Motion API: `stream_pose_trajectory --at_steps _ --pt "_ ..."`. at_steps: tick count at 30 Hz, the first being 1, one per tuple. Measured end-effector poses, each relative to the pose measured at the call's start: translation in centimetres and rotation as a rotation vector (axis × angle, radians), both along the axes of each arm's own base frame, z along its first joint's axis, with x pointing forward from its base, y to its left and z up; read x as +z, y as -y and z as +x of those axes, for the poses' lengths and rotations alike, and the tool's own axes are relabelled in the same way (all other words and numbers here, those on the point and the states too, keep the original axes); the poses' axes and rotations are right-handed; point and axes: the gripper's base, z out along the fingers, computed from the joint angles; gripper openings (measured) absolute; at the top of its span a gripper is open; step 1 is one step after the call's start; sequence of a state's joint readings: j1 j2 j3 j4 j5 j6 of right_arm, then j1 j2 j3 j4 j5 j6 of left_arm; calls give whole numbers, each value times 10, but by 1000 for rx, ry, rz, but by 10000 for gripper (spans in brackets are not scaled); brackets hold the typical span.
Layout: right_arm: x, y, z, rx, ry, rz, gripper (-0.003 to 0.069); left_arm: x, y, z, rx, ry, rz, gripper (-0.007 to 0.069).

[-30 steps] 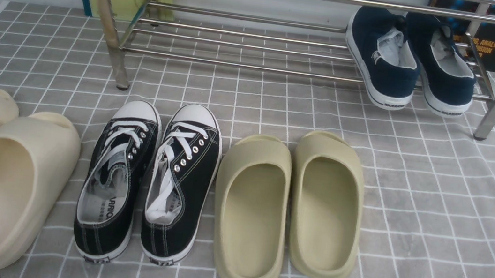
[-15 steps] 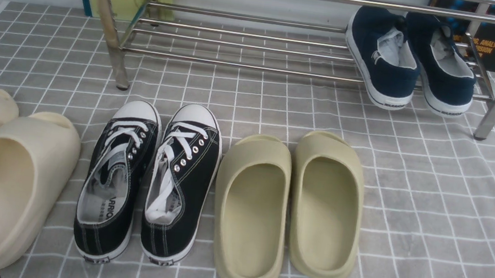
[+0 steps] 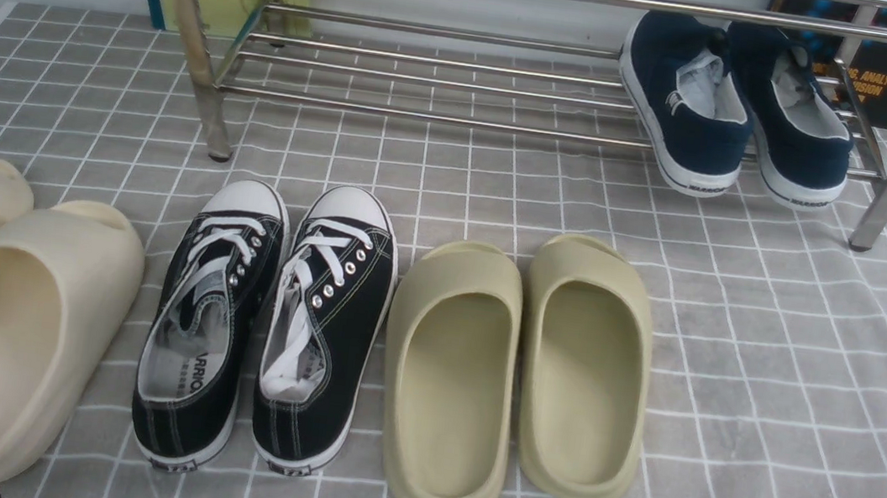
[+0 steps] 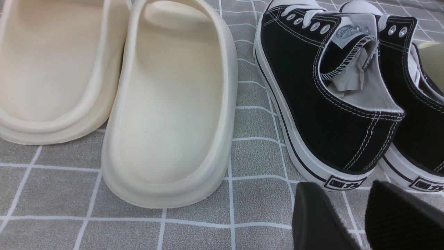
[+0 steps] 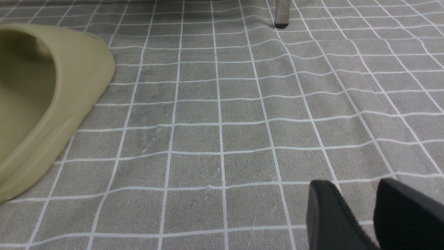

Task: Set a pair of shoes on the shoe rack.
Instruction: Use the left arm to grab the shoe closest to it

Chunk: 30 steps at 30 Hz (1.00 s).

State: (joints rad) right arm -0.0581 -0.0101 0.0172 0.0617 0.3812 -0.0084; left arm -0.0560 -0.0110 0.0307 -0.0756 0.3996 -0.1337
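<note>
The pair of shoes stands side by side on the grey checked cloth, toes toward the rack: the left sneaker [image 3: 206, 321] and the right sneaker [image 3: 328, 324], black canvas with white laces and toe caps. The silver shoe rack [image 3: 426, 116] stands behind them, its lower shelf bare on the left. My left gripper [image 4: 343, 189] is open just behind the heel of the left sneaker [image 4: 329, 104], touching nothing. My right gripper [image 5: 353, 185] hangs open over bare cloth, beside an olive slide [image 5: 41, 104]. Neither gripper shows clearly in the front view.
Two navy slip-on sneakers [image 3: 686, 101] lean on the rack's lower shelf at the right. Olive slides [image 3: 449, 377] lie right of the black sneakers and cream slides [image 3: 18, 332] left of them. A rack leg [image 5: 281, 14] stands ahead of my right gripper.
</note>
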Motion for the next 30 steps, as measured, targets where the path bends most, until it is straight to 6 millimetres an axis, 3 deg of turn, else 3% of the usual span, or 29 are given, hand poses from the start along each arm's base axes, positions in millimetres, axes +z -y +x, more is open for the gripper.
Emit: stream_pose_trajectory --at_steps 21,30 --pt "0 0 0 0 0 1 239 1 0 0 1 7 0 239" --pt "0 0 0 0 0 1 239 33 -2 5 25 370 0 239"
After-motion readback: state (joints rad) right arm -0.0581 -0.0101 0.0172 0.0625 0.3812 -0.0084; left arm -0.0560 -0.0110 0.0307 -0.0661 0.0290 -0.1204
